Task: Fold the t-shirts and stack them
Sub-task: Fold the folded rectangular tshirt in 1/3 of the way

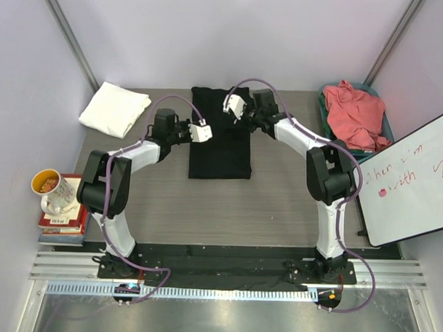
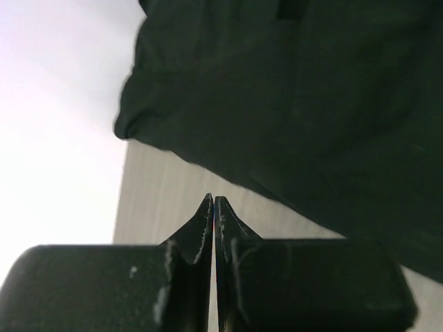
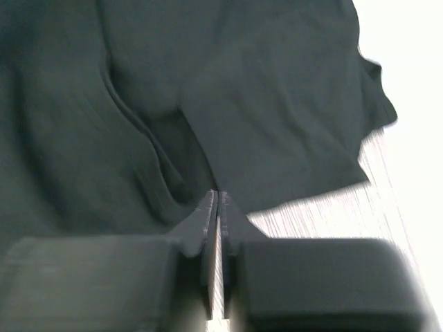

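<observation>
A black t-shirt [image 1: 221,148], folded into a long strip, lies at the middle back of the table. My left gripper [image 1: 196,132] is at its left edge. In the left wrist view this gripper [image 2: 214,200] is shut and empty over bare table, with the black cloth [image 2: 311,104] just beyond it. My right gripper [image 1: 238,108] hovers over the strip's upper right part. Seen from the right wrist, it [image 3: 217,196] is shut, tips at a fold of the black cloth [image 3: 277,104], nothing visibly pinched. A folded white t-shirt [image 1: 114,109] lies back left. A crumpled coral-pink t-shirt [image 1: 354,112] fills a bin.
The blue bin [image 1: 386,132] stands at the back right, beside a whiteboard [image 1: 417,180] leaning along the right edge. A mug [image 1: 52,189] sits on a stack of books [image 1: 63,222] off the table's left side. The grey table [image 1: 205,209] is bare in front.
</observation>
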Motion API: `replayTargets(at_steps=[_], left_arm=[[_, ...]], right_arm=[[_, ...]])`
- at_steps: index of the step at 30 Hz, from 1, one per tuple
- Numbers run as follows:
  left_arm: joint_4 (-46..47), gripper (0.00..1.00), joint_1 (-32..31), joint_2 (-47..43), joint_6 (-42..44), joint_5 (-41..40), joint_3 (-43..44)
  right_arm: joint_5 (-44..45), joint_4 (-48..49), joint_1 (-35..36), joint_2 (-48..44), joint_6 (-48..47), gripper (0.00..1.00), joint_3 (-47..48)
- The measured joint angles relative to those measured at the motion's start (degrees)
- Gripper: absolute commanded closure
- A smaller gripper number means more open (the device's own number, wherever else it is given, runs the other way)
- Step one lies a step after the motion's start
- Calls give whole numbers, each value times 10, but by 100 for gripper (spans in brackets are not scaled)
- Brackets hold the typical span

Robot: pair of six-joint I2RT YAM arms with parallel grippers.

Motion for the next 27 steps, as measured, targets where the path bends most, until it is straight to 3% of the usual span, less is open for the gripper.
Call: replayTargets(at_steps=[9,19,27], left_arm=[[-60,100,5,-64,-20,-18,-59],[-78,100,7,-75,-24,-40,-71],[-88,100,9,-73,-24,-39,-63]], right_arm=[[-136,-94,7,103,58,99,161],[-236,-228,23,150,41,99,207],[-230,-259,33,160,19,99,215]])
